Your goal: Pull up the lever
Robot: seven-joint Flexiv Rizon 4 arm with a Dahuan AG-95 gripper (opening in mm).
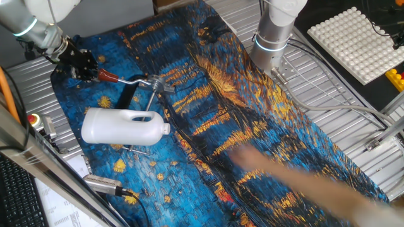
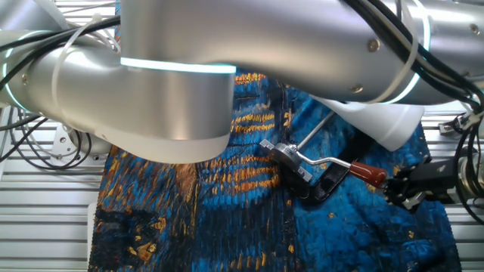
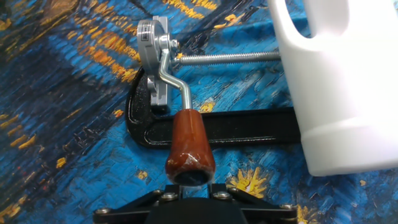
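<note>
A slim silver metal lever (image 3: 176, 84) with a glossy red-brown rubbery tip (image 3: 189, 144), hinged to a small metal clamp on a black base (image 3: 236, 127), slants up above the blue-and-gold painted cloth (image 1: 252, 126) covering the tabletop, beside a smooth white plastic jug (image 1: 123, 126) on its side. The black tool (image 1: 85, 65) sits at the tip's end; whether it grips cannot be told.

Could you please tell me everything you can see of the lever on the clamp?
The lever is a slim, bent silver metal rod ending in a glossy red-brown grip. Its far end joins the small metal clamp head, which sits on a black base lying on the blue patterned cloth. It slants upward, its tip pointing at the gripper, which sits right at the grip's end; whether the fingers touch it is unclear.
</note>
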